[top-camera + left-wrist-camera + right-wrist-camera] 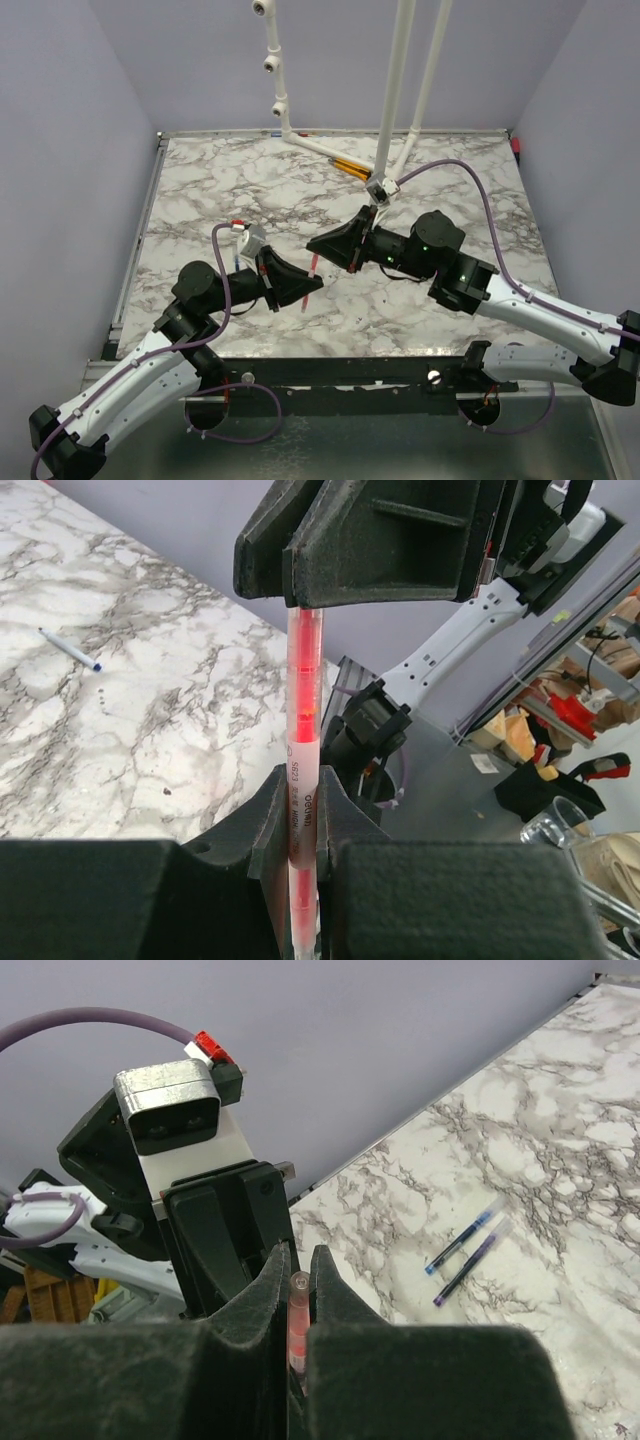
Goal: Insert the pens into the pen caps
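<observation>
The pink-red pen [303, 680] stands upright between both grippers, above the marble table [450, 200]. My left gripper [303, 790] is shut on its white labelled barrel. My right gripper [300, 1265] is shut on the other end, a slightly wider translucent pink piece [299, 1300] that looks like the pen cap sitting on the pen. From above, a short red stretch of the pen [315, 265] shows between the left gripper [300, 285] and the right gripper [325, 250]. A blue pen [462, 1243] and a darker purple-tipped pen [470, 1265] lie side by side on the table.
A single blue pen [70, 648] lies on the marble in the left wrist view. Orange-and-black sticks [348, 165] rest at the back by the white tube frame [395, 90]. Grey walls close in the table on three sides.
</observation>
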Controlling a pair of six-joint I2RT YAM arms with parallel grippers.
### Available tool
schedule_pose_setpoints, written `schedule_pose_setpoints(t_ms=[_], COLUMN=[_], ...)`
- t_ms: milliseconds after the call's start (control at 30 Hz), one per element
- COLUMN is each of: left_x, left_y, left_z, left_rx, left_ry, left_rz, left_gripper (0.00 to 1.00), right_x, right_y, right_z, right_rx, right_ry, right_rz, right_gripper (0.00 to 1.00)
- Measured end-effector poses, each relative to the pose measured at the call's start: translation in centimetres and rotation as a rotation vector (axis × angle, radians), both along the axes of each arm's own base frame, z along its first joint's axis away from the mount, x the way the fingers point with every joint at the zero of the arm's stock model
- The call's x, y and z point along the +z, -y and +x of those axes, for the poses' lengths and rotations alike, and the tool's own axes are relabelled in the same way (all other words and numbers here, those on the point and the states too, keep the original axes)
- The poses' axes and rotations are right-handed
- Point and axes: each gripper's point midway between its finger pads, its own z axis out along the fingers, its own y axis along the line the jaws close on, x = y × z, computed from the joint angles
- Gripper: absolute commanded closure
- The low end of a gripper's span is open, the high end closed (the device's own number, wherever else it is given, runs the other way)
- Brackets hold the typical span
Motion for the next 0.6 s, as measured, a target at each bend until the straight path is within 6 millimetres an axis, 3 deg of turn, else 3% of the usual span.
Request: schedule_pose_setpoints(t_ms=[600], left_x=[-0.2], left_y=[0.4], left_z=[0.0], left_rx=[-0.021], left_ry=[-0.015], left_rz=[0.118], left_gripper=[1.00], right_x=[-0.7], right_y=[1.4], right_z=[-0.2], right_rx=[-0.034], right_ry=[0.002], right_rz=[0.074], right_gripper=[0.99])
